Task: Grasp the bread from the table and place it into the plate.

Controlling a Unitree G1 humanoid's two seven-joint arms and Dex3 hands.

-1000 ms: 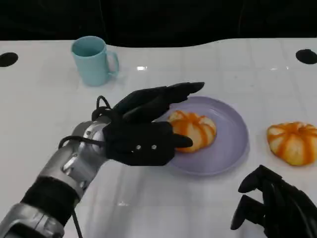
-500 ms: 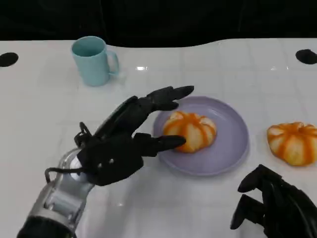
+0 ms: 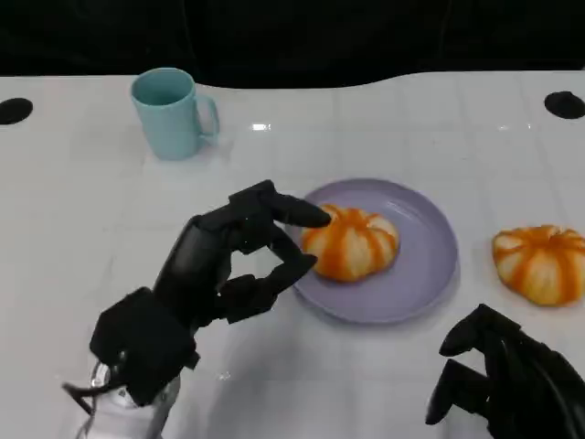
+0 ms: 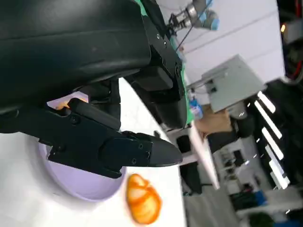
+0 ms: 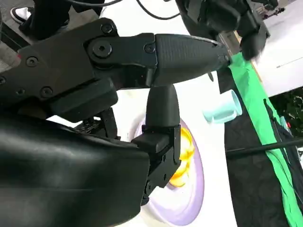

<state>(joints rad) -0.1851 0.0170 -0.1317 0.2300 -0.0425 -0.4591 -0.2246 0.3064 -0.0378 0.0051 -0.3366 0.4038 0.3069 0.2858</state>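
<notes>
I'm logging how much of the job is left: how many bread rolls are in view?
2. One bread roll lies on the purple plate, beside the left hand. The other bread roll sits on the table to the plate's right, untouched.

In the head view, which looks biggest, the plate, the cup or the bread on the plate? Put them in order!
1. Plate, clearly the widest.
2. Cup and bread look about alike. The cup sits farther from the camera, so I won't rank those two.
</notes>
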